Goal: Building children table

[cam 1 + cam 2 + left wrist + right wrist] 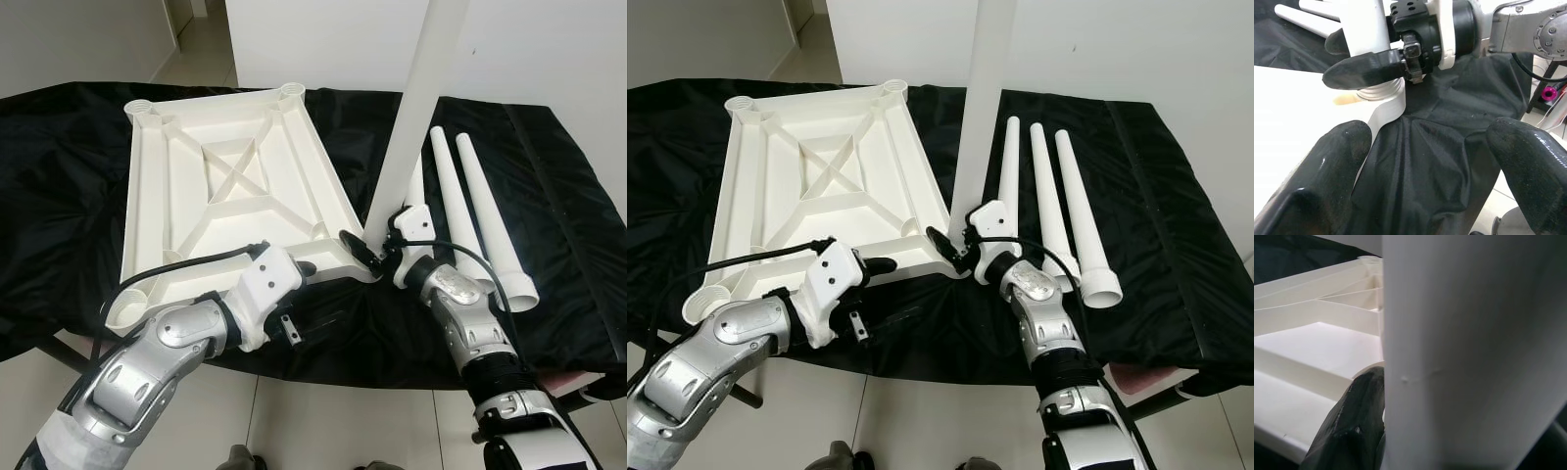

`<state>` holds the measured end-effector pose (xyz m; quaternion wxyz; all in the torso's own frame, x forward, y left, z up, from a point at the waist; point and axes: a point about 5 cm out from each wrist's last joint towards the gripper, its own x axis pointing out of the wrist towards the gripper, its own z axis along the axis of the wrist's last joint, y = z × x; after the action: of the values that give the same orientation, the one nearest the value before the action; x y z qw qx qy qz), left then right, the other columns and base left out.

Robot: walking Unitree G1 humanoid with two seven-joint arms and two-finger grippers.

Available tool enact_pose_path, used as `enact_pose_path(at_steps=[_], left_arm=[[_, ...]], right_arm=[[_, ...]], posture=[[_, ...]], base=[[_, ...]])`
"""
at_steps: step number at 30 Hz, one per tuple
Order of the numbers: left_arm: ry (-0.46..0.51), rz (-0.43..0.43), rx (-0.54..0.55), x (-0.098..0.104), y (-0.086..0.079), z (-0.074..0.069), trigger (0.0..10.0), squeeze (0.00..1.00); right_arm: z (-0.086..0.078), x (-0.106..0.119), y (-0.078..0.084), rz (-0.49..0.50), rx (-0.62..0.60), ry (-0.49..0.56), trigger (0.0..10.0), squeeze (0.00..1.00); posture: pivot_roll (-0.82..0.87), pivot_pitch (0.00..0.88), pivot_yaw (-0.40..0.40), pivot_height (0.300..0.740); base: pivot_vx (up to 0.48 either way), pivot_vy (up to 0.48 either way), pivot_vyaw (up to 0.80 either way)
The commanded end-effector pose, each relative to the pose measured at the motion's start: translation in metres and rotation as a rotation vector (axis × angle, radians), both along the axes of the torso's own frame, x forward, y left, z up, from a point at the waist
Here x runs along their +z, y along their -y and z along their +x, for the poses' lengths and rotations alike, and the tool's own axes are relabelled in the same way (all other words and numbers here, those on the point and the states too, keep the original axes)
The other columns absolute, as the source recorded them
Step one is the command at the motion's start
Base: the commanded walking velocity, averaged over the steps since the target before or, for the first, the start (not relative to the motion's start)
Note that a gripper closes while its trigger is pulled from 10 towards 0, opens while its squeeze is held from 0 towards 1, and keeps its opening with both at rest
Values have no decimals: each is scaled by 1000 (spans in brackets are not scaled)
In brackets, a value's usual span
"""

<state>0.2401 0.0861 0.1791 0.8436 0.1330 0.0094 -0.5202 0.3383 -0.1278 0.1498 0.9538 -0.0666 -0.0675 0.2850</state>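
White plastic tabletop (230,191) lies upside down on a black cloth (78,186) covering the work surface, ribbed underside up, X-shaped bracing in the middle, round leg sockets at the corners. Far-left socket (143,110) and far-right socket (291,92) are empty.

One white table leg (416,108) stands upright at the tabletop's near-right corner, tilted slightly, its top running out of frame. Right gripper (377,253) is clamped around the bottom of this leg, just above the corner socket; one black finger (1352,431) presses against the leg's side in the right wrist view, with the tabletop ribs behind it. In the left wrist view the leg's base sits at a threaded collar (1378,93) on the corner socket; cannot tell whether it is fully seated.

Left gripper (312,266) sits at the near edge of the tabletop, just left of the same corner, fingers spread apart and gripping nothing. In the left wrist view its two fingertips (1322,191) frame the black cloth, one lying beside the tabletop's rim, the other out over the cloth.

Three more loose legs (1048,196) lie side by side on the cloth to the right of the tabletop, narrow ends far, wide open ends near. The rightmost leg (495,225) reaches closest to the near edge.

Pale tiled floor (323,421) shows below the near edge, and a white wall (323,39) behind the far side.
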Motion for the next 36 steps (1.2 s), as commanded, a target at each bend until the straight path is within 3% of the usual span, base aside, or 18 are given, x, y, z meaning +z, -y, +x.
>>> enact_pose_path(at_steps=[1,3,8,15,24,25,30,31,32,34,35,36], left_arm=[[-11,11,-101,-1,3,-7,10000,0],[-11,12,-99,-1,2,-7,10000,0],[-10,12,-99,0,2,-6,10000,0],[-5,14,-89,0,1,-4,10000,0],[-1,14,-89,0,1,-3,10000,0],[0,12,-91,1,1,-3,10000,0],[4,16,-93,2,1,-2,10000,0],[6,18,-93,2,1,-2,10000,0],[8,20,-94,2,0,-1,10000,0],[9,20,-94,3,0,-1,10000,0],[9,20,-94,3,0,-1,10000,0],[9,20,-94,3,0,-1,10000,0]], right_arm=[[-2,-10,3,45,-69,-62,10000,0],[-6,-10,-5,71,-144,-64,10000,0],[-7,-10,-8,79,-173,-64,10000,0],[-25,-10,-28,164,-422,-58,10000,0],[-29,-6,-36,227,-432,-60,10000,0],[-30,-3,-35,241,-409,-46,10000,1000],[-30,6,-30,233,-355,8,10000,1000],[-29,8,-28,208,-276,4,10000,1000],[-28,9,-26,180,-160,-19,10000,871],[-28,9,-25,175,-139,-27,10000,871],[-26,11,-22,141,-86,-25,10000,0],[-24,12,-19,107,-37,-24,10000,0]], posture=[[-104,83,32,740],[-106,93,30,740],[-106,100,31,740],[-110,94,23,740],[-112,91,30,740],[-111,93,32,740],[-108,90,31,740],[-108,97,34,740],[-108,98,40,740],[-108,98,40,740],[-110,97,41,740],[-110,96,42,740]], base=[[0,0,0],[0,0,0],[0,0,0],[0,0,0],[0,0,0],[0,0,0],[0,0,0],[0,0,0],[0,0,0],[0,0,0],[0,0,0],[0,0,0]])
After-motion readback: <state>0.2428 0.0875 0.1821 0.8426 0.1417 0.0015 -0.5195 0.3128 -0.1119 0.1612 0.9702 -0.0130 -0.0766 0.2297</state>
